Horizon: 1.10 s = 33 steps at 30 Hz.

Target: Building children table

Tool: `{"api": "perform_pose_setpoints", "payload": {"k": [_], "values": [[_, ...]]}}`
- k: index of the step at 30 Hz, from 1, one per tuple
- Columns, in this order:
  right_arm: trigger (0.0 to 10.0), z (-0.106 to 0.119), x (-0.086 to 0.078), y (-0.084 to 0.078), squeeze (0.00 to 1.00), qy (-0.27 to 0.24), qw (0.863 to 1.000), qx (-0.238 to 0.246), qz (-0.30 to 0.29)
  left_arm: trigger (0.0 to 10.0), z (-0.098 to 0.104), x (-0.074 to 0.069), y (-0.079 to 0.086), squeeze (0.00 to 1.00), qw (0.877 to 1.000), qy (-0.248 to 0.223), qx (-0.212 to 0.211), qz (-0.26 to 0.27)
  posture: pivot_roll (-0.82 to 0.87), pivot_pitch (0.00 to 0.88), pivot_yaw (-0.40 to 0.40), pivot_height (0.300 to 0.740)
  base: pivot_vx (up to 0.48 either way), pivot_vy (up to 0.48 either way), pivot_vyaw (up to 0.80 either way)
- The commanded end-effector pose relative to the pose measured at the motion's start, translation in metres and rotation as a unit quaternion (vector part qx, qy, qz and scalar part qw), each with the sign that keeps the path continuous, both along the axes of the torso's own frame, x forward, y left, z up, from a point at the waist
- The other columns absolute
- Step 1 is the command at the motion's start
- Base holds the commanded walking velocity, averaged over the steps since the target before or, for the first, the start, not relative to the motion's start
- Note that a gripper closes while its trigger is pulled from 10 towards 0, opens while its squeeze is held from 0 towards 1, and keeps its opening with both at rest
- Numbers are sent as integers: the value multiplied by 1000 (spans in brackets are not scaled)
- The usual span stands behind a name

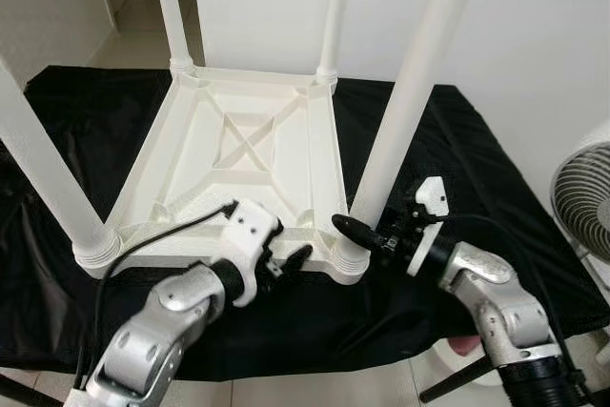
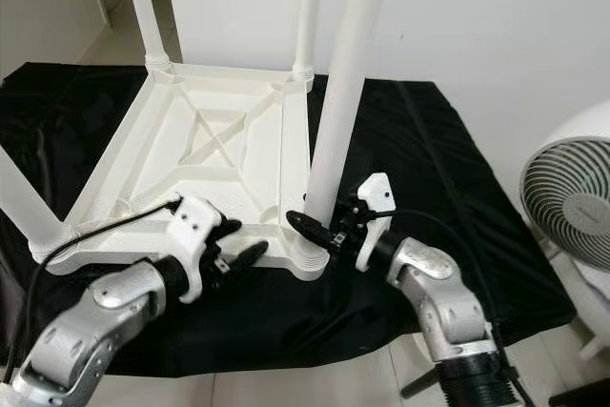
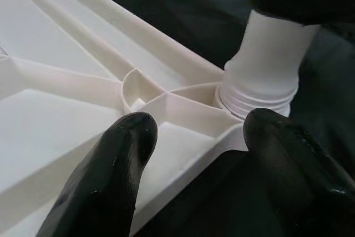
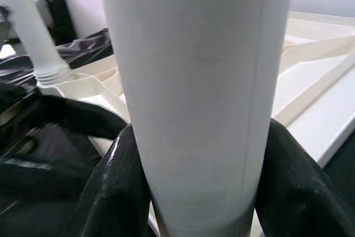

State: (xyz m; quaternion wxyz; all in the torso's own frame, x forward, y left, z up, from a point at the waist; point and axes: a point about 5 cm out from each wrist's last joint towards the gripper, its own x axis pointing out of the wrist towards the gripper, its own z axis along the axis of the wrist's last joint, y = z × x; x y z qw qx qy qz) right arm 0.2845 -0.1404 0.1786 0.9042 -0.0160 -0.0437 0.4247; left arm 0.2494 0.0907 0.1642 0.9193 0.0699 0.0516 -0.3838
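Note:
A white plastic children's table (image 1: 238,150) lies upside down on a black cloth, with its four legs pointing up. My right gripper (image 1: 367,234) is shut on the near right leg (image 1: 405,111) just above its socket; in the right wrist view the leg (image 4: 199,81) stands between the two black fingers (image 4: 111,192). My left gripper (image 1: 289,256) is open at the table's front rim, just left of that socket. In the left wrist view its fingers (image 3: 105,176) straddle the rim, with the threaded leg base (image 3: 260,81) just ahead.
The black cloth (image 1: 457,140) covers the work table under the upturned table. A white fan (image 1: 586,197) stands at the right. The near left leg (image 1: 48,178) rises beside my left arm. A white wall is behind, and a black cable (image 1: 162,235) runs over the rim.

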Motion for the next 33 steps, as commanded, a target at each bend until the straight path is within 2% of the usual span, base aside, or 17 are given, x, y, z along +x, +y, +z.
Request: {"api": "perform_pose_setpoints", "payload": {"k": [1,4,9,13,15,18,20,22,25,26,27,28,29,30,31,32,33], "values": [[0,-10,2,-2,0,23,999,-6,-40,10000,0,-5,-2,0,999,-6,2,-33,38,66,-59,740,0,0,0],[0,-12,3,4,0,23,995,5,-100,10000,-1,-12,-2,0,999,-12,6,-46,34,68,-52,740,0,0,0],[0,-16,-5,16,0,32,991,32,-124,10000,-2,-14,-2,0,999,-16,5,-32,35,71,-47,740,0,0,0],[0,-19,-8,23,0,36,985,40,-164,10000,0,-12,-3,0,999,-38,9,-24,39,74,-45,740,0,0,0],[0,-23,-9,28,0,49,971,43,-230,10000,2,-10,-3,0,998,-54,9,-18,38,74,-42,740,0,0,0],[0,-25,-9,29,0,54,967,43,-247,10000,3,-9,-2,0,998,-57,9,-17,38,75,-41,740,0,0,0],[0,-33,-6,30,0,81,946,41,-310,10000,5,-8,-2,0,998,-63,-1,-18,37,78,-36,740,0,0,0],[0,-37,-4,30,0,95,933,38,-344,10000,7,-7,-3,0,998,-63,-8,-21,37,78,-36,740,0,0,0],[0,-38,-4,34,0,94,935,39,-341,10000,8,-7,-3,0,997,-69,-12,-21,36,79,-32,740,0,0,0],[2275,-36,-4,37,0,89,938,44,-332,10000,7,-6,-2,0,998,-64,-15,-22,34,76,-27,740,0,0,0],[4980,-34,-4,39,0,80,940,42,-328,10000,7,-6,-1,0,998,-59,-19,-23,33,75,-25,740,0,0,0],[4980,-34,-4,39,0,80,940,42,-328,10000,7,-6,-1,0,998,-59,-19,-23,33,75,-25,740,0,0,0],[10000,-33,-5,40,0,75,941,41,-327,10000,6,-5,-1,0,998,-56,-21,-23,33,75,-25,740,0,0,0],[10000,-33,-4,38,616,73,943,43,-322,10000,6,-5,-1,0,998,-56,-21,-25,34,71,-22,740,0,0,0],[10000,-33,-4,38,616,73,943,43,-322,10000,6,-5,-1,0,998,-56,-21,-25,34,71,-22,740,0,0,0],[10000,-33,-4,36,1000,80,947,62,-304,10000,6,-4,-1,0,998,-56,-22,-27,34,66,-19,740,0,0,0],[10000,-32,-4,35,1000,85,950,77,-291,10000,6,-4,-2,0,998,-56,-22,-29,34,66,-19,740,0,0,0]]}}
